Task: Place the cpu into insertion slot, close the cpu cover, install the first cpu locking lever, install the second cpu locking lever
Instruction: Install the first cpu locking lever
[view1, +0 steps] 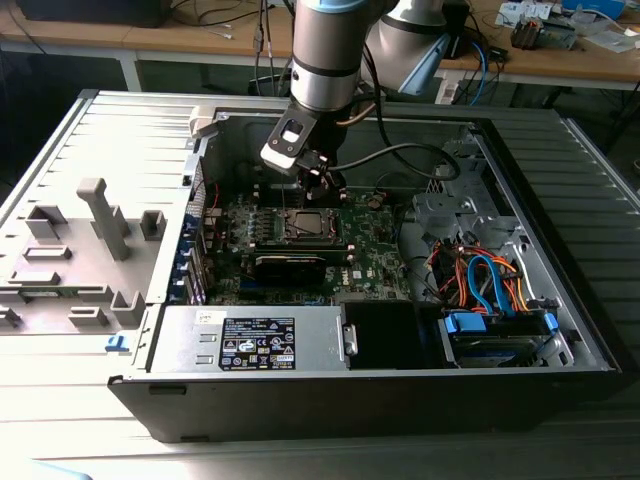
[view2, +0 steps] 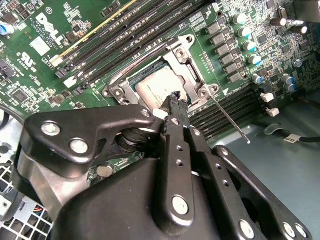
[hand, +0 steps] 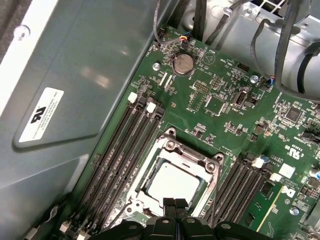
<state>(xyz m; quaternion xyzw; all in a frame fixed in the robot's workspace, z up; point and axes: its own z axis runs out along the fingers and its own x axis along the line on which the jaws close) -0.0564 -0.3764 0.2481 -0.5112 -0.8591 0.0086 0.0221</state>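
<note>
The silvery cpu (hand: 172, 182) lies flat in the insertion slot (view1: 308, 225) on the green motherboard. The dull metal cpu cover (hand: 192, 152) is folded down around it, so the chip shows through its window. In the second wrist view the cpu (view2: 155, 87) and the cpu cover (view2: 187, 60) sit just beyond my fingertips. My gripper (hand: 175, 202) hangs close above one edge of the socket, its two black fingers pressed together with nothing between them. A thin metal locking lever (view2: 230, 120) sticks out from a socket corner, and a second lever (hand: 216, 192) runs along the socket's side.
Long black memory slots (hand: 125, 145) flank the socket. The grey case wall (hand: 75, 75) rises close beside the board. A black block (view1: 290, 265) lies in front of the socket, a power supply (view1: 255, 340) along the front, and coloured cables (view1: 490, 280) at the exterior view's right.
</note>
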